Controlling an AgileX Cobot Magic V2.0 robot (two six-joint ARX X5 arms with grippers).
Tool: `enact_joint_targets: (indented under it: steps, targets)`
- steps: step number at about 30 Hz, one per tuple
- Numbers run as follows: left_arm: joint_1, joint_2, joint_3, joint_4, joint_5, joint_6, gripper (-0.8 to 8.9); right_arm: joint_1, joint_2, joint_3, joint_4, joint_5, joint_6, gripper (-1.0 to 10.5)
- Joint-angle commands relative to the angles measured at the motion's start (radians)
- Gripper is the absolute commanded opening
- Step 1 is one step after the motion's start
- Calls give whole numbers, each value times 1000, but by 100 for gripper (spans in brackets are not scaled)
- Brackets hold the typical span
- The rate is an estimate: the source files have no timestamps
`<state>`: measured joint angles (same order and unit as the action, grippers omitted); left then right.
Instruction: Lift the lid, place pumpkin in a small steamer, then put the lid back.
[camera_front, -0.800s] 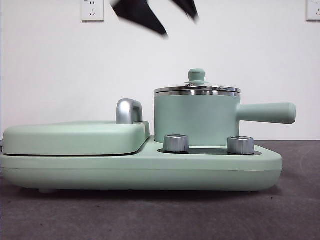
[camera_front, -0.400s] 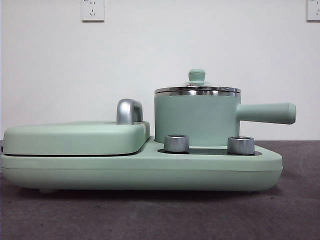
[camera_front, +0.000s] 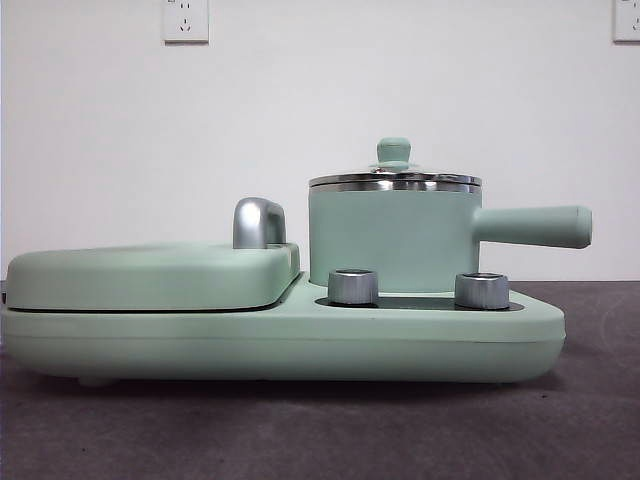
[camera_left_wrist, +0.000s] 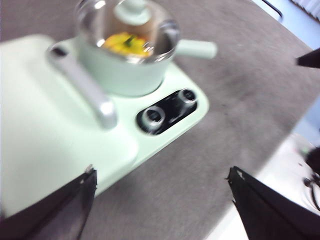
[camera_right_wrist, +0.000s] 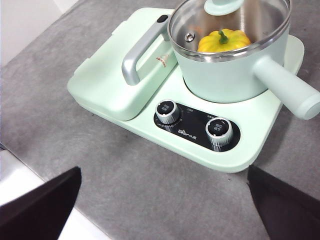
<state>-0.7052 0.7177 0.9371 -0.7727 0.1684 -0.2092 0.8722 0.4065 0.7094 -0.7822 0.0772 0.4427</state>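
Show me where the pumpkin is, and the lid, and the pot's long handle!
pumpkin (camera_right_wrist: 223, 41): right wrist view, on its yellow ribbed body, seen through the glass.
lid (camera_front: 393, 151): front view, on its green knob.
small steamer (camera_front: 535, 226): front view, on its long side handle.

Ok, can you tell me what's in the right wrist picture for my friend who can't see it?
A yellow pumpkin sits inside a mint-green pot, under its clear glass lid. The pot stands on a green cooker with two silver knobs, and the right claw is open and holds nothing.
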Motion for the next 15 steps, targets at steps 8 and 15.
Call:
enact_joint_targets:
  steps: [8,15]
  targets:
    - [-7,-271,-188,23,-126,-185,357,11,3,1,55,-43,-22,536]
    - [-7,-313,-188,-5,-125,-207,7,11,3,1,55,-83,-38,36]
